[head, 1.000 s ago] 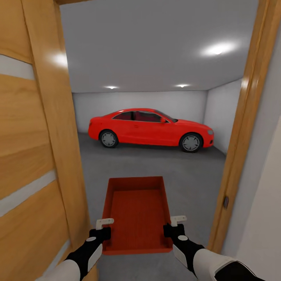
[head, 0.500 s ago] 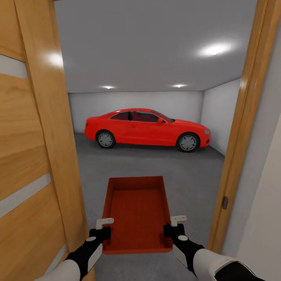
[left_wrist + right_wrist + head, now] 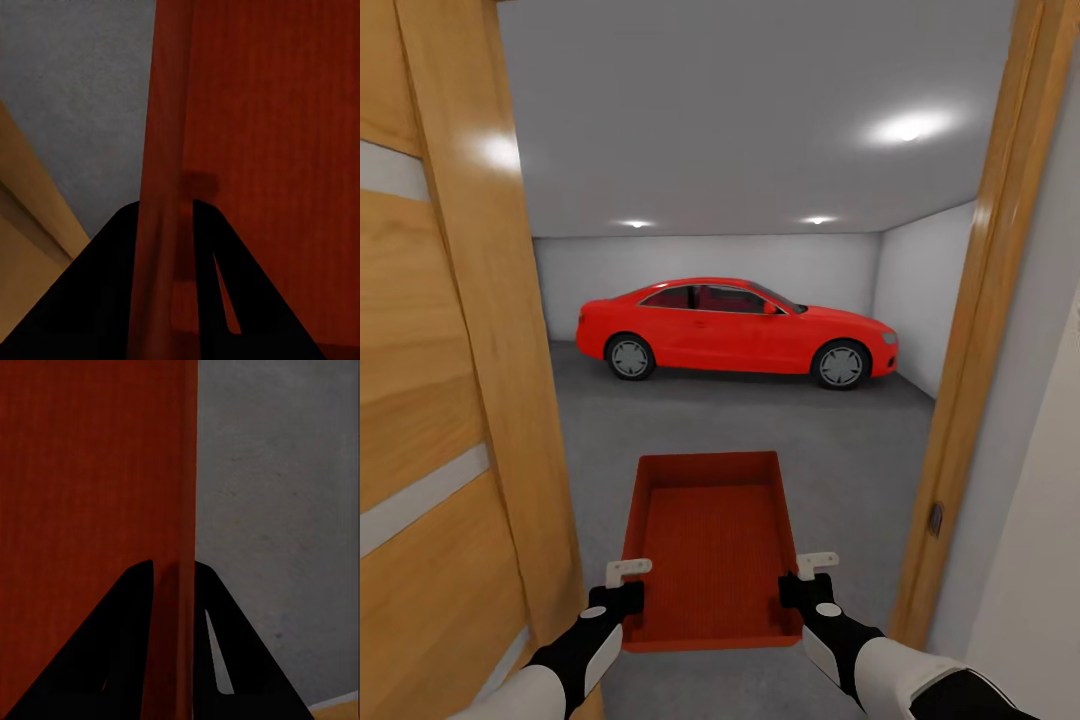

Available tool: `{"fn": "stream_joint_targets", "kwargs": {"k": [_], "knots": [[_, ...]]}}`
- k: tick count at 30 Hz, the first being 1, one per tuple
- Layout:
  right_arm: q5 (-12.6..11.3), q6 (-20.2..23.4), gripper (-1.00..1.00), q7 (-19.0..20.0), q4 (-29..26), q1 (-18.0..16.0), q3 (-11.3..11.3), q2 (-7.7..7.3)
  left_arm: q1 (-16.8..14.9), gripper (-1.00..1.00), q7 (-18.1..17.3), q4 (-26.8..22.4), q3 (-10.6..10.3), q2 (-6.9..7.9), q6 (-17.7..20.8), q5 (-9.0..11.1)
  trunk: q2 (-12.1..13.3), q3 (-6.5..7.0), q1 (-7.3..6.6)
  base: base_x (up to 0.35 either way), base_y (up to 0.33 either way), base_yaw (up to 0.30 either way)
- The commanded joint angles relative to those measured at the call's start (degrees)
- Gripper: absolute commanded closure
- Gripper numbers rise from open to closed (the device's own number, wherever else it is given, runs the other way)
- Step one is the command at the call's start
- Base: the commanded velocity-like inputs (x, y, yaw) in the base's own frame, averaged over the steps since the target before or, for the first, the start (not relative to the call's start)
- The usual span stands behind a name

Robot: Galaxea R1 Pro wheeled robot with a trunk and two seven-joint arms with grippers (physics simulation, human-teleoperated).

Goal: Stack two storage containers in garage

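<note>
One orange-red storage container [image 3: 710, 540] hangs in front of me at the doorway, held level above the grey floor [image 3: 840, 450] of the garage. My left gripper [image 3: 622, 590] is shut on its left wall near the close corner. My right gripper [image 3: 800, 585] is shut on its right wall. In the left wrist view, the container's wall [image 3: 161, 187] runs between the two dark fingers [image 3: 112, 285]. The right wrist view shows the other wall [image 3: 184, 510] clamped the same way between the fingers [image 3: 127, 645]. The ribbed inside of the container holds nothing.
A wooden door [image 3: 450, 380] stands open close on my left, and the wooden door frame [image 3: 980, 330] rises close on my right. A red car [image 3: 735, 330] is parked across the far end of the garage. White walls [image 3: 710, 265] close the room.
The view has crept forward and slightly right through the doorway between the oldest frame and now. The container and both grippers keep the same place relative to me.
</note>
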Motion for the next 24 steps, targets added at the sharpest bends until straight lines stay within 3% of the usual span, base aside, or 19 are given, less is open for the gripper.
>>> {"fn": "stream_joint_targets", "kwargs": {"k": [1,11,24], "knots": [[0.2,-1.2,1.00,-0.2,-0.2,-0.1,-1.8,0.02,0.0,1.00,1.8,0.2,0.3,0.50,-0.2,0.7,-0.1,-0.10,0.01,0.000,0.000,-0.161],[0.2,-1.2,1.00,-0.2,-0.2,-0.1,-1.8,0.01,0.0,1.00,1.8,0.3,0.3,0.51,-0.2,0.6,-0.1,-0.10,0.01,0.028,0.001,-0.077],[0.2,-1.2,1.00,-0.2,-0.2,-0.1,-1.8,0.00,0.0,1.00,1.7,0.6,0.3,0.49,-0.2,0.7,-0.1,-0.10,0.01,0.287,0.094,-0.001]]}}
